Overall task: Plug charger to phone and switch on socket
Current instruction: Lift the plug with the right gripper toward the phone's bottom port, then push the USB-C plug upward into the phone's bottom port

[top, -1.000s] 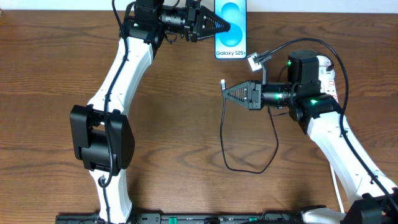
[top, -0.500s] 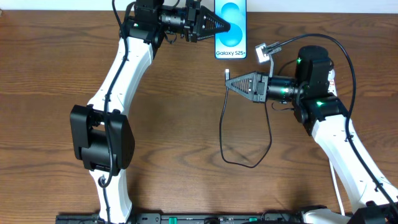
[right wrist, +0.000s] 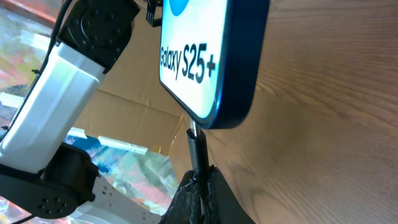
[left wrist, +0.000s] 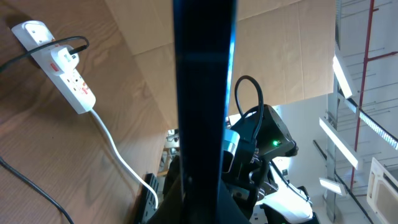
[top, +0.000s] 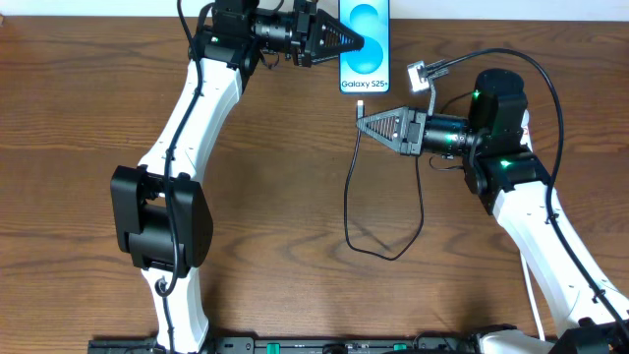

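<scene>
Inserting the plug was the step in hand, we judged.

- Charger (top: 346, 202): slack loop hanging above the desk (top: 275, 197); tip pinched in the closed right claw (top: 360, 117), just short of the phone (top: 364, 44).
- Phone: at the far desk edge, clamped by the left claw (top: 357, 43).
- Next move, we reckoned: fine alignment, short push.
- Socket (left wrist: 65, 65): to the right, switch not yet pressed.
- Room: ample nearward, little beyond.

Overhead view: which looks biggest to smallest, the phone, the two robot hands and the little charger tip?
1. phone, even though the picture's top edge cuts it off.
2. left hand and right hand: they look about alike, so I would not rank them.
3. charger tip, by far the smallest.
</scene>
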